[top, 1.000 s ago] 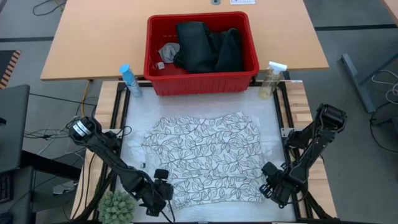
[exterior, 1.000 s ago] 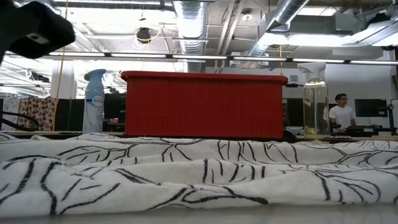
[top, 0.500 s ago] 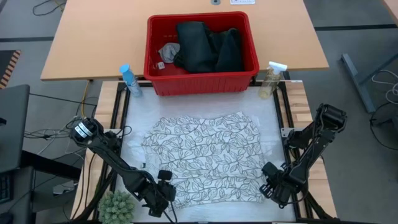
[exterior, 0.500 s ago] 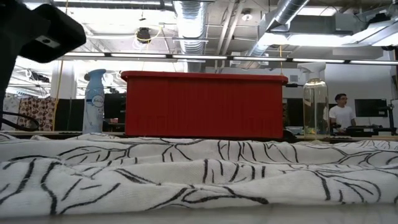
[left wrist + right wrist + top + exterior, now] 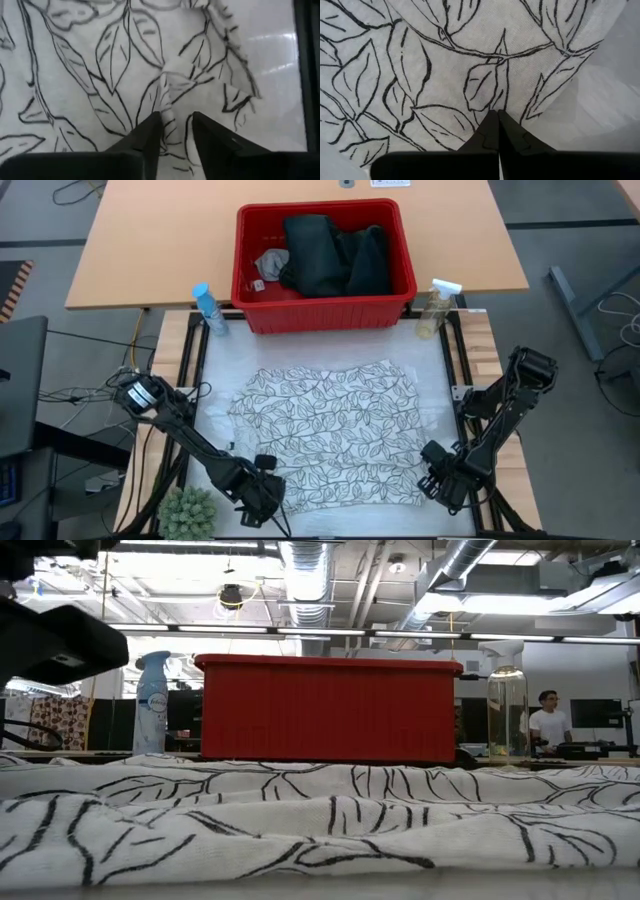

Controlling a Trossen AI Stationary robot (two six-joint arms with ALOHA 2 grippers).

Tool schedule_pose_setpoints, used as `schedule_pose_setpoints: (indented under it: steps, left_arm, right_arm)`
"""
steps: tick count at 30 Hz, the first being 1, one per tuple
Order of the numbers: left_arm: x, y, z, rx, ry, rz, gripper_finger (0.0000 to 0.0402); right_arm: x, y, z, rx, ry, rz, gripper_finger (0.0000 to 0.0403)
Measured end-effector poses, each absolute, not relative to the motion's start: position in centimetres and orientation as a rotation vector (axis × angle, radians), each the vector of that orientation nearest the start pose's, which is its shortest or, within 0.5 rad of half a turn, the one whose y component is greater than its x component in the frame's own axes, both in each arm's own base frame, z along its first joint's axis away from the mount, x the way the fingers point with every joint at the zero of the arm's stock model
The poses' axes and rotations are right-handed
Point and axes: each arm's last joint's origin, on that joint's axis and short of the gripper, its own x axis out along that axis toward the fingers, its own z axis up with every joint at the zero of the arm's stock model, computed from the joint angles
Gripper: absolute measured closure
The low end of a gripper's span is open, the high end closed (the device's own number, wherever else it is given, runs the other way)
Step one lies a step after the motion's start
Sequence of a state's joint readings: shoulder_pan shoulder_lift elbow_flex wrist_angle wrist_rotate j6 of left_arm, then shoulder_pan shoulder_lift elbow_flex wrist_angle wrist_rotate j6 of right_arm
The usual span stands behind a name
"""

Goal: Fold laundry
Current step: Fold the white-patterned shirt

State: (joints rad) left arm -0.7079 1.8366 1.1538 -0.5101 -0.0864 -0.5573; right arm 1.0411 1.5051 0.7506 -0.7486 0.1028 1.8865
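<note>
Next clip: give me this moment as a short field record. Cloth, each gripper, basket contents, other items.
cloth: leaf-print cloth spread flat on the table, wrinkled
left gripper: at the cloth's near left corner, fingers astride a raised fold with a gap between them
right gripper: at the near right corner, shut on the cloth's edge
basket: red basket holding dark jeans and a grey cloth
other: two spray bottles flanking the basket

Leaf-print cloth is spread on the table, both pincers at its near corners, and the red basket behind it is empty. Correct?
Not quite. The high view shows the red basket holds dark jeans and a small grey cloth. The rest stands: leaf-print cloth spread, left pincer and right pincer at its near corners.
</note>
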Motion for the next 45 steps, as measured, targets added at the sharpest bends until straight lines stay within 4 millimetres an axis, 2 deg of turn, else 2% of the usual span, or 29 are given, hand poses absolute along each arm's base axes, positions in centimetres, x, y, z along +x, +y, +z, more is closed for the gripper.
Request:
schedule_pose_setpoints:
  steps: [6, 9, 12, 19, 24, 27, 30, 34, 41, 45]
  left_arm:
    - [27.4, -22.1, 16.0, -0.095, 1.252, -0.197, 0.0392]
    - [27.4, -22.3, 16.6, -0.133, 1.274, -0.174, 0.0398]
    - [27.3, -23.3, 18.5, -0.132, 1.299, -0.205, 0.0400]
    - [25.7, -26.8, 21.5, -0.142, 1.337, -0.404, 0.0401]
    - [23.7, -28.2, 21.1, -0.090, 1.362, -0.419, 0.0401]
    - [22.8, -27.9, 20.6, -0.031, 1.382, -0.331, 0.0401]
    - [22.8, -27.5, 20.3, -0.050, 1.441, -0.335, 0.0400]
    - [23.1, -27.3, 20.3, -0.127, 1.493, -0.373, 0.0376]
    - [23.6, -27.9, 20.6, -0.226, 1.466, -0.418, 0.0288]
    - [23.7, -27.5, 20.5, -0.280, 1.482, -0.310, 0.0239]
  right_arm:
    - [11.8, 19.6, 14.7, 0.689, 1.359, -0.600, 0.0384]
    - [11.8, 19.6, 14.7, 0.688, 1.359, -0.600, 0.0384]
    - [11.8, 19.6, 14.6, 0.687, 1.359, -0.600, 0.0383]
    - [11.8, 19.6, 14.6, 0.684, 1.360, -0.600, 0.0383]
    - [11.8, 19.6, 14.6, 0.684, 1.359, -0.600, 0.0383]
    - [11.8, 19.6, 14.6, 0.684, 1.359, -0.600, 0.0383]
    - [11.8, 19.6, 14.6, 0.687, 1.359, -0.602, 0.0383]
    - [11.8, 19.6, 14.6, 0.686, 1.359, -0.602, 0.0383]
    - [11.8, 19.6, 14.6, 0.686, 1.359, -0.602, 0.0383]
    - [11.8, 19.6, 14.6, 0.686, 1.358, -0.602, 0.0383]
